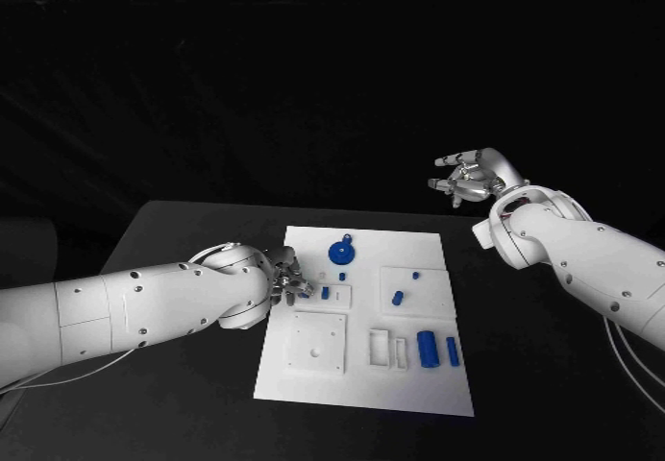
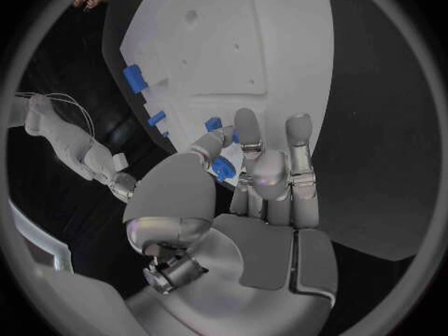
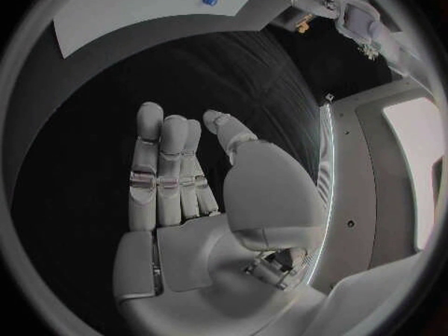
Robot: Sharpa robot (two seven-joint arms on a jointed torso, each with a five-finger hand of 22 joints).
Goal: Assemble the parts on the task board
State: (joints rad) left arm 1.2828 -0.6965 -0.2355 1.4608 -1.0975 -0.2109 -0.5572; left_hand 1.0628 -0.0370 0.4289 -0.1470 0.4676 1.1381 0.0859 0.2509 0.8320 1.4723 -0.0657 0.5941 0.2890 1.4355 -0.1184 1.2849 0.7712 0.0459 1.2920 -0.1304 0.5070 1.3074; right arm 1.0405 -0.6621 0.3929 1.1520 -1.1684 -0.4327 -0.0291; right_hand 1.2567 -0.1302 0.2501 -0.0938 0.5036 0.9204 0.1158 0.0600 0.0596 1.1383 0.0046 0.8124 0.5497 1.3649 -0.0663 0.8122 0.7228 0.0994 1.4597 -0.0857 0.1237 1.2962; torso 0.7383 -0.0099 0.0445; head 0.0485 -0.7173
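**Left hand works a small part at the board's left edge**

The board (image 1: 416, 384) lies flat in the middle of the table (image 1: 166, 230), long side running away from the robot. A small blue part (image 2: 222, 168) sits at the left hand's (image 1: 284, 279) fingertips; thumb and a finger close round it in the left wrist view, so the hand looks to be pinching it, just over the board's left edge.

To seat it well, I judge the hand should keep the part square to its recess, lower it straight, and let go only once it sits flush. Tilting risks jamming it on the recess rim.

Of the board's pockets, the middle square recess holds a small blue piece (image 1: 398, 298); two long blue pieces (image 1: 427, 350) lie beside the slots on the near right. A blue disc (image 1: 341, 254) rests toward the far end.

The right hand (image 1: 471, 178) hangs partly closed and empty, raised well apart from the board's far right corner.
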